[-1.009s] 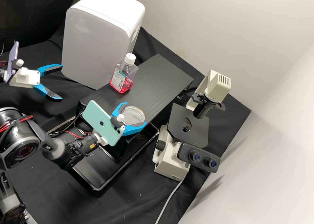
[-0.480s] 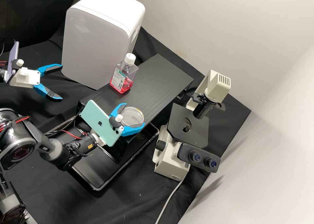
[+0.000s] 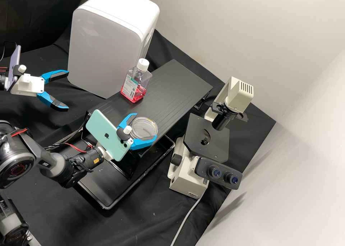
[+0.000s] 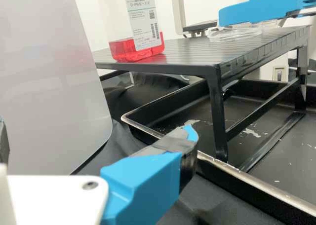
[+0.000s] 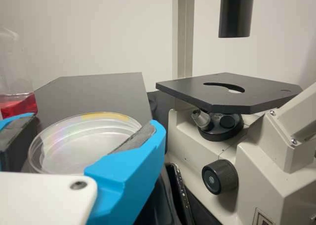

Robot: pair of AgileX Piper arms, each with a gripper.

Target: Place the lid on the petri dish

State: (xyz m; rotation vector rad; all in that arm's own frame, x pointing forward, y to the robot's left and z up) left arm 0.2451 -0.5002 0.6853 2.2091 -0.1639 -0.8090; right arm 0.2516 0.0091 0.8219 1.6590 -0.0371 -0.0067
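Mid-frame, the right pincer (image 3: 145, 126) seemingly clamped the lid (image 5: 84, 136) level over the petri dish (image 4: 234, 33) to seat it; left pincer (image 3: 66, 90) hung parted, far left.

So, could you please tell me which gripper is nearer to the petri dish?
Right. The right gripper is at the dish itself; the left gripper hangs well away, beside the white box.

The petri dish (image 3: 147, 123), at the near end of the rack (image 3: 172, 91), has its near rim covered by the right hand (image 3: 145, 126). Whether that hand touches the dish, and whether the dish is one piece or two stacked, cannot be told. In the left wrist view, the flask (image 4: 140, 37) on the rack loses its neck to the picture's edge. In the right wrist view, the microscope (image 5: 256, 156) beside the rack is cut off above and below.
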